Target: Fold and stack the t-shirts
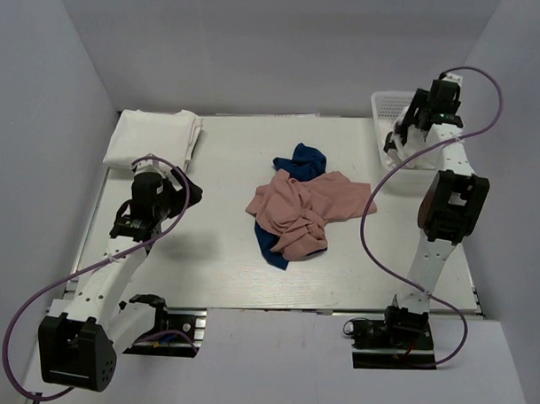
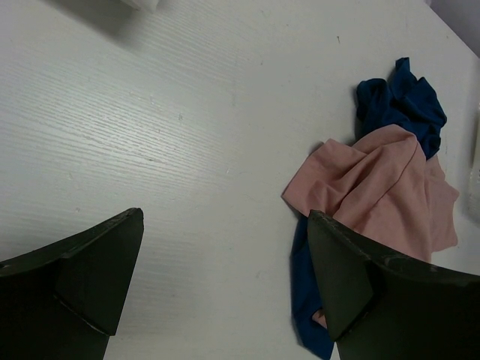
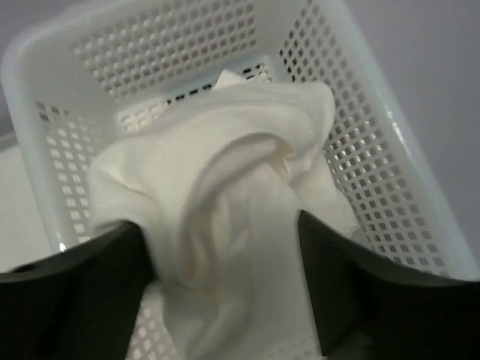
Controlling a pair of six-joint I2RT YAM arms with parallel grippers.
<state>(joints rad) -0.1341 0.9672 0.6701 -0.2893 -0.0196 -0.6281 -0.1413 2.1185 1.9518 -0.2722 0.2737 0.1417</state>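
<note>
A dusty pink t-shirt [image 1: 305, 208] lies crumpled at the table's middle on top of a navy blue t-shirt [image 1: 302, 161]. Both show in the left wrist view, pink [image 2: 375, 180] and navy [image 2: 405, 101]. A folded white t-shirt [image 1: 155, 138] lies at the back left. My left gripper [image 1: 185, 185] is open and empty over bare table, left of the pile [image 2: 225, 225]. My right gripper [image 1: 398, 140] hangs in the white mesh basket [image 3: 375, 150], open, its fingers on either side of a bunched white t-shirt [image 3: 225, 150].
The basket [image 1: 389, 101] stands at the back right corner by the wall. Grey walls close in the table on the left, back and right. Purple cables loop beside both arms.
</note>
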